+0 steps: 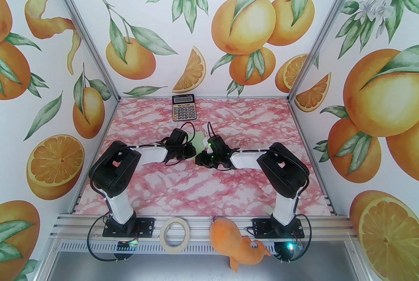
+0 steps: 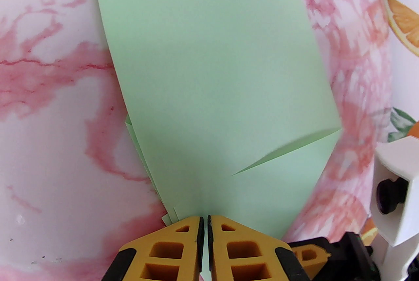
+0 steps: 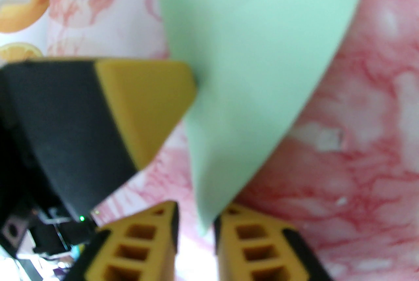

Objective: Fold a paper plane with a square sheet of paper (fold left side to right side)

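One pale green folded paper sheet [image 2: 212,60] just near-side of black-and-orange calculator [image 1: 183,107]. Left gripper [image 2: 204,219] clamped tight on its edge; right gripper [image 3: 194,207] jaws parted, paper tip loose between them.

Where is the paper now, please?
The paper is mid-table in the top view, below the calculator, pinched by the left gripper, its tip between the jaws of the right gripper.

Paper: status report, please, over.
Left tool shut on paper. Right tool slightly open, paper tip between its jaws. Calculator at far edge, apart.
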`<control>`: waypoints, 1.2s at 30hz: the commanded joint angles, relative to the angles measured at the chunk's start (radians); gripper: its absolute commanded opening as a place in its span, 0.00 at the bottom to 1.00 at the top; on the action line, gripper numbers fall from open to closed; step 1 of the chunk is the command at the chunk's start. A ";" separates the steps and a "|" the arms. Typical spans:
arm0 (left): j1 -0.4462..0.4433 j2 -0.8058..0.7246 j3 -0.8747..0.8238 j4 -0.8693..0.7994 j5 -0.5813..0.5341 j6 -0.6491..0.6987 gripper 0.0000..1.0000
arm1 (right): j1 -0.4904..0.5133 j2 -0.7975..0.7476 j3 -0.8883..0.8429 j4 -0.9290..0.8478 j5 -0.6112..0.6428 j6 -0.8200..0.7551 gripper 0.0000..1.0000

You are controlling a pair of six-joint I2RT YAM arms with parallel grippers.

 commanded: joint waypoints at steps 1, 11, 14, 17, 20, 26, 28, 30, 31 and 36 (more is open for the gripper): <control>-0.012 0.051 0.002 -0.096 -0.017 0.038 0.13 | -0.058 -0.033 0.009 -0.016 0.030 -0.024 0.31; -0.012 0.060 0.014 -0.115 -0.006 0.075 0.13 | -0.144 0.056 0.113 -0.014 -0.040 -0.064 0.37; -0.012 0.066 0.019 -0.120 -0.001 0.084 0.13 | -0.147 0.085 0.145 -0.024 -0.047 -0.065 0.37; -0.012 0.073 0.031 -0.131 -0.001 0.090 0.13 | -0.150 0.087 0.153 -0.015 -0.046 -0.062 0.31; -0.012 0.080 0.041 -0.136 -0.001 0.094 0.13 | -0.150 0.068 0.151 -0.012 -0.048 -0.060 0.25; -0.012 0.093 0.052 -0.142 0.003 0.100 0.13 | -0.153 0.031 0.134 -0.022 -0.021 -0.068 0.24; -0.012 0.091 0.051 -0.144 0.003 0.100 0.13 | -0.160 0.020 0.128 -0.025 -0.014 -0.068 0.24; -0.012 0.092 0.054 -0.145 0.003 0.101 0.13 | -0.165 0.009 0.123 -0.025 -0.011 -0.071 0.24; -0.012 0.093 0.053 -0.145 0.003 0.104 0.13 | -0.168 0.003 0.121 -0.024 -0.009 -0.071 0.24; -0.012 0.095 0.053 -0.142 0.008 0.102 0.12 | -0.174 -0.007 0.120 -0.032 -0.006 -0.076 0.24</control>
